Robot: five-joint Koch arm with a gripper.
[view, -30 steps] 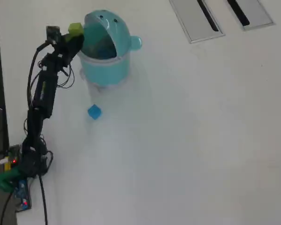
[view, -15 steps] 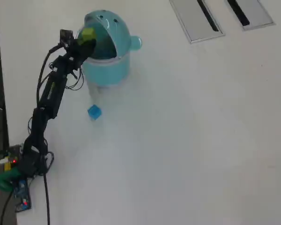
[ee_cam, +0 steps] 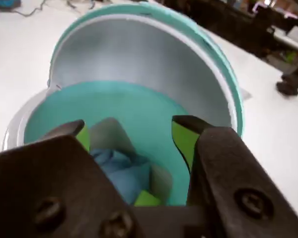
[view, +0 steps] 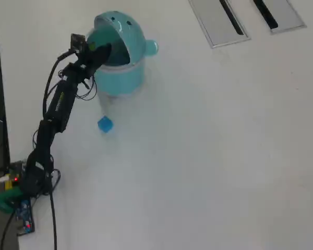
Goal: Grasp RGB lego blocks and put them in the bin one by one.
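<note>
Yellow-green block (ee_cam: 148, 199) has dropped into the bin (ee_cam: 139, 106) since last frame; end effector (ee_cam: 131, 130) hangs open over the mouth. Blue block (view: 105, 124) remains near the desk's left edge.

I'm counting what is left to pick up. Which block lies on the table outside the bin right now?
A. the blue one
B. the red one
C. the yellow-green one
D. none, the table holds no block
A. In the overhead view the blue block lies on the table below the bin, apart from it; no other block shows on the table, and the gripper is at the bin's opening.
</note>
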